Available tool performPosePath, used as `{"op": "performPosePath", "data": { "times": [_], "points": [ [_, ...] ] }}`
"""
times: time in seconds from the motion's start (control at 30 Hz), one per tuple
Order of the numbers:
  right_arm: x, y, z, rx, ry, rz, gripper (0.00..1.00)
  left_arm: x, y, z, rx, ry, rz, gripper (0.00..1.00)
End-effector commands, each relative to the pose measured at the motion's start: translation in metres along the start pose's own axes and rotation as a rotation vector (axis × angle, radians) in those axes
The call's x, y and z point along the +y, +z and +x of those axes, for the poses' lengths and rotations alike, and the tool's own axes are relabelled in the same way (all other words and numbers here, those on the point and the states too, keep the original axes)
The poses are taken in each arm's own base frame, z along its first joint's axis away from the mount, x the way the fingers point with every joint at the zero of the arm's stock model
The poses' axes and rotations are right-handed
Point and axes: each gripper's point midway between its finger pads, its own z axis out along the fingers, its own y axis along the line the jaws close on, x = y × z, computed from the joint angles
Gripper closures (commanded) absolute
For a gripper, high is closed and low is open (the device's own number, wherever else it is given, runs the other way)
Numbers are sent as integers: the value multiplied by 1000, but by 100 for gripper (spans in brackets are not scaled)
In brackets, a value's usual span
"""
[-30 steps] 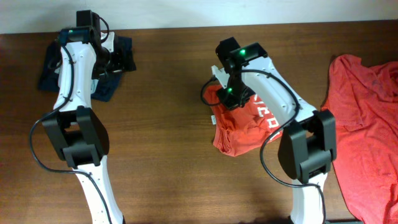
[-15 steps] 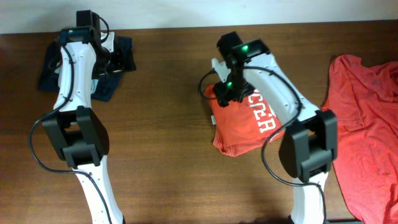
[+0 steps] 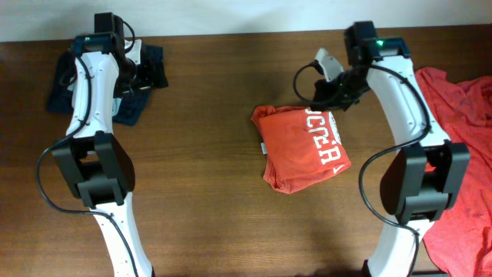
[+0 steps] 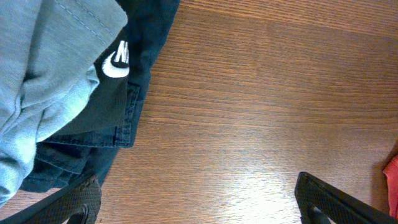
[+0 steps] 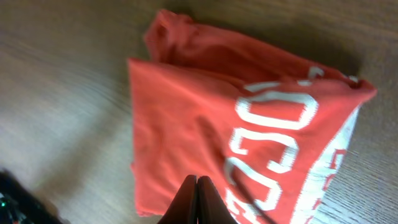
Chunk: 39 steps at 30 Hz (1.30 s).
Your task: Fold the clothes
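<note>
**Folded shirt at mid-table, right pincer shut and empty above it**

The shirt (image 3: 296, 150) lay near the middle of the table (image 3: 207, 154) as a compact, roughly rectangular packet. Its white letters (image 3: 324, 138) faced up, and the layers bunched slightly along the far edge. It looked folded, so it was probably left there as a finished piece. The right gripper (image 5: 196, 199) hung over the packet's far edge with its two fingers pressed together and no cloth visible between them, which reads as a release and not a grasp. The fabric was a soft, matte orange-red knit; creases ran across it, and one corner bulged instead of lying flat.

A pile (image 3: 469, 138) of the same orange-red cloth spread loose and unfolded along the table's right side, near the right arm's base, probably waiting its turn.

The left gripper (image 4: 199, 202) stood spread wide and held nothing, with bare wood grain between its fingers. It hovered just beside the dark clothes (image 4: 146, 37) at the far left corner: navy cloth with a stitched hem, and a paler blue, denim-like piece (image 4: 50, 68) crumpled on top.
</note>
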Motion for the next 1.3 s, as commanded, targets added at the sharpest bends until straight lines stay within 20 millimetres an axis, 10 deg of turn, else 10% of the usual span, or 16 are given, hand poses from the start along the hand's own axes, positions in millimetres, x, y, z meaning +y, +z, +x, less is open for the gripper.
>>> {"op": "performPosePath", "data": {
  "times": [0.0,0.57,0.73,1.07,1.27],
  "points": [
    [-13,14,7,-6,-8,-54,96,0,-9,-6,-27,19,-4,1],
    [-74,115,38,-181,-45,-46,96,0,-9,-6,-27,18,-4,1],
    [-55,89,21,-210,-59,-103,96,0,-9,-6,-27,19,-4,1],
    [1,-30,-29,-386,-167,-109,96,0,-9,-6,-27,19,-4,1],
    [1,-19,-14,-328,-135,-126,95,0,-9,-6,-27,19,-4,1]
  ]
}}
